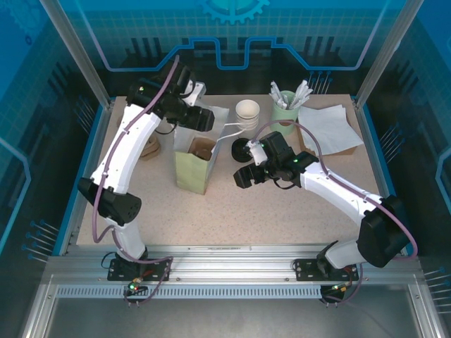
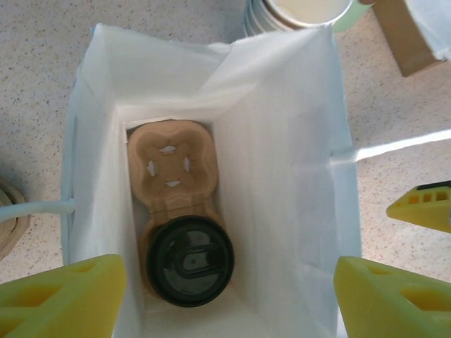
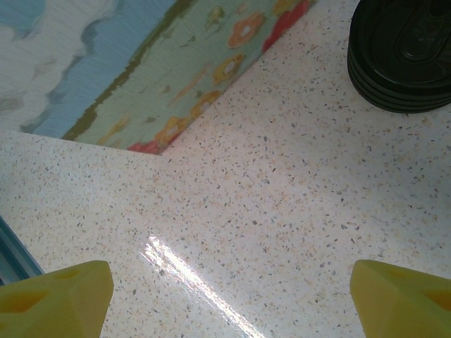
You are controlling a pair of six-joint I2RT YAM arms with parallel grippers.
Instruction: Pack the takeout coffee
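Now one paper bag (image 1: 192,172) stands upright on the desk (image 1: 282,211), left of the middle and nearer the far edge than the near one, its mouth open. Seen from the left wrist, one cardboard carrier (image 2: 170,158) lies on the bottom of the bag, and it has two wells. The takeout coffee (image 2: 190,259), a single cup under a round black lid, sits in one well. The other well is bare.

Of the two tools, the left tool (image 2: 229,282) hangs over the bag's mouth, and its two yellow fingers (image 2: 60,296) stand wide apart with nothing between them. They touch neither the cup nor the carrier. The right tool (image 3: 231,282) is low over the bare desk just beside the right side of the bag. Its two fingers are also spread wide and hold nothing.

One stack of loose black lids (image 3: 402,56) lies on the desk close to the right tool; how many lids it holds cannot be told. One stack of white cups (image 1: 248,110) stands near the middle of the far edge, and its number is also unclear. To its right, one green cup (image 1: 284,113) holds several white sticks. One pile of white napkins (image 1: 330,127) lies toward the far right corner.
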